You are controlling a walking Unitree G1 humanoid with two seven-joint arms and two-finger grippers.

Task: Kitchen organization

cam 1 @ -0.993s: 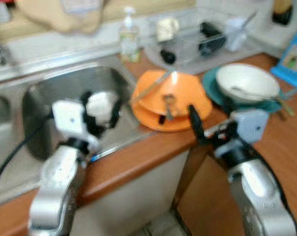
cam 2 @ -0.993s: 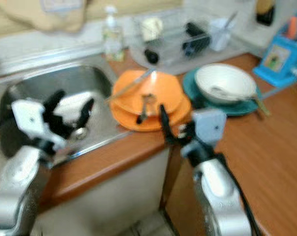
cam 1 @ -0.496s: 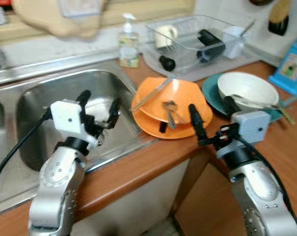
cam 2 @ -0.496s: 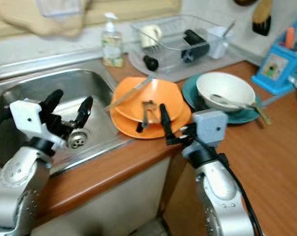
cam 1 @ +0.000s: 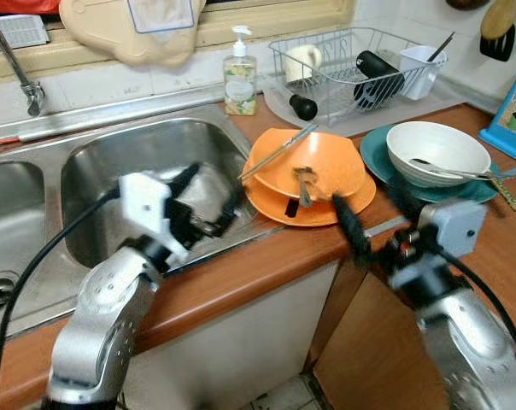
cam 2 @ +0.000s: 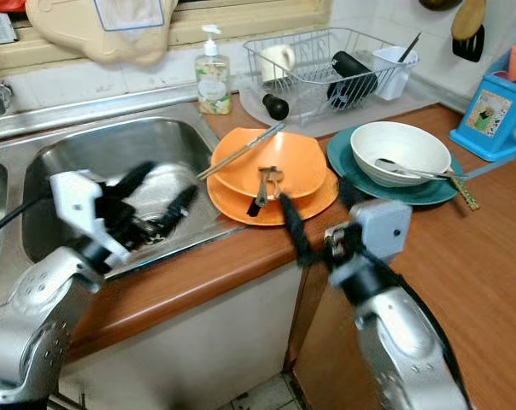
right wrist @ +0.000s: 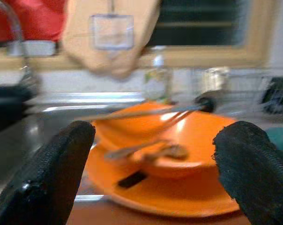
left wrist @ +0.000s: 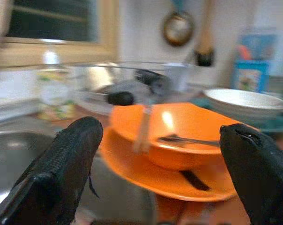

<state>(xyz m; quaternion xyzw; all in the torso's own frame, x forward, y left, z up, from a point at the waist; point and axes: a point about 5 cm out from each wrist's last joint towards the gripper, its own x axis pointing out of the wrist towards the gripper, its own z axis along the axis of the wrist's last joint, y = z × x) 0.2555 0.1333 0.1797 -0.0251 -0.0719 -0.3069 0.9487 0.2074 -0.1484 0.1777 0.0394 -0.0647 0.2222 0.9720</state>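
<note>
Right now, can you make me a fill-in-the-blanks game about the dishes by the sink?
1. The orange bowl sits on a plate coloured ____.
2. The white bowl rests on a plate coloured ____.
3. The soap bottle stands behind the ____.
4. The left gripper and right gripper both have their fingers ____.

Missing words: orange; teal; sink; open

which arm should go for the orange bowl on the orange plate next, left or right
Probably right. The right pincer is open at the counter edge directly in front of the orange bowl and orange plate. The left pincer, also open, hangs over the sink, off to one side.
</note>
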